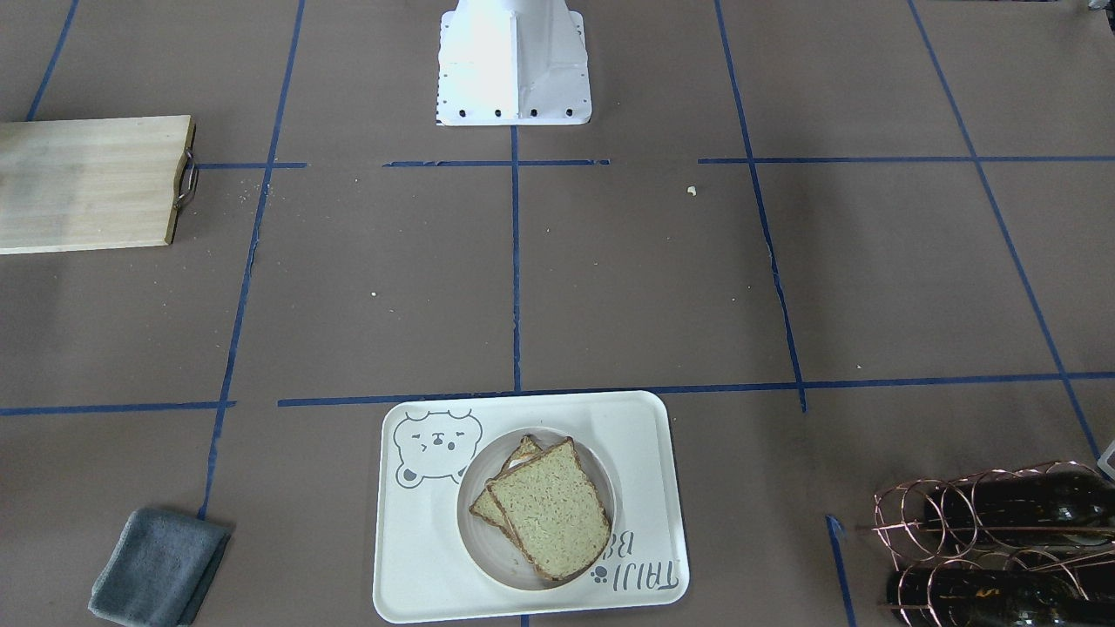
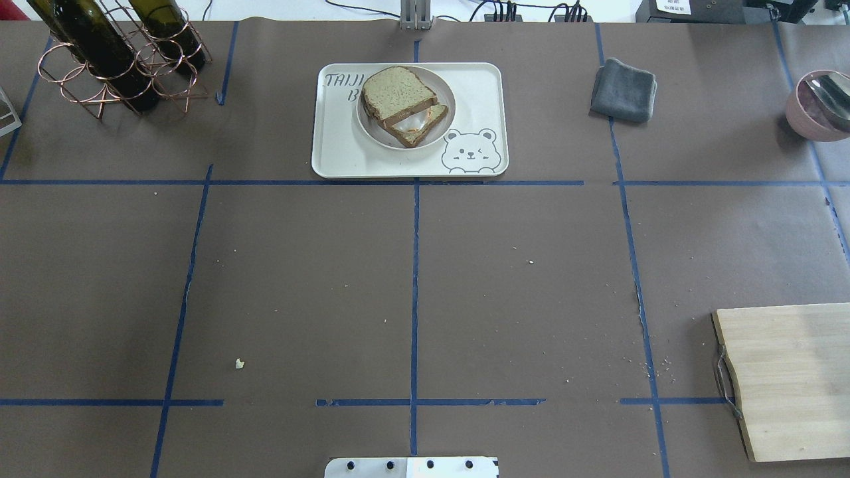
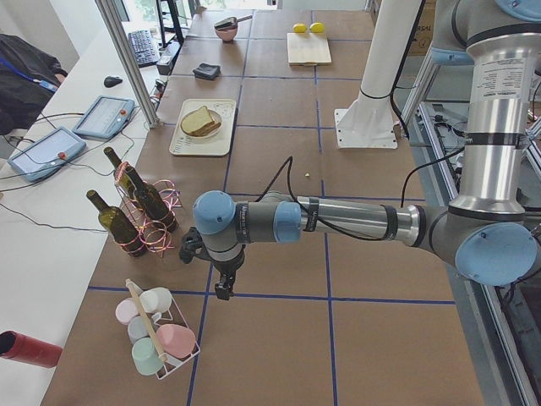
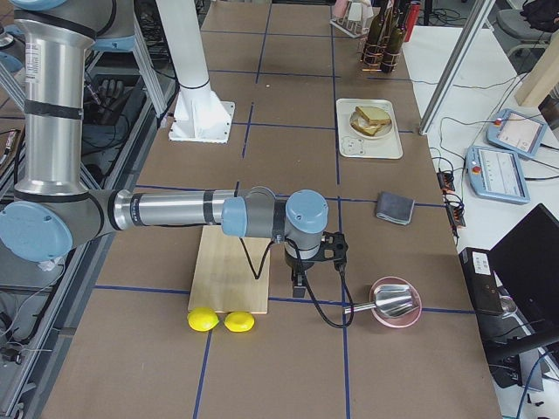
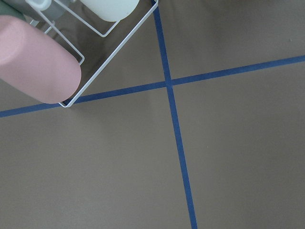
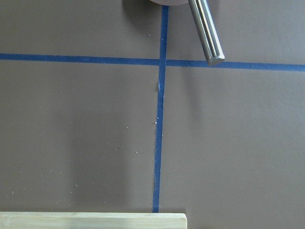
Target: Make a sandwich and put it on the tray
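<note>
The sandwich (image 1: pixel 549 509), two tan bread slices stacked askew with a white egg (image 2: pixel 415 123) between them, lies on a small round plate (image 2: pixel 443 93). The plate stands on the cream bear tray (image 1: pixel 418 592) at the table's far middle; the tray also shows in the overhead view (image 2: pixel 478 86). My left gripper (image 3: pixel 221 292) hangs high over the table near a cup rack, far from the tray. My right gripper (image 4: pixel 299 286) hangs by the wooden board's corner. Both show only in side views, so I cannot tell whether they are open or shut.
A wooden board (image 2: pixel 790 378) lies at my right, with two lemons (image 4: pixel 218 320) beyond it. A pink bowl (image 2: pixel 817 103) holds a metal utensil. A grey cloth (image 2: pixel 624 89) lies right of the tray. A wine bottle rack (image 2: pixel 113 53) and a cup rack (image 3: pixel 156 334) stand at my left.
</note>
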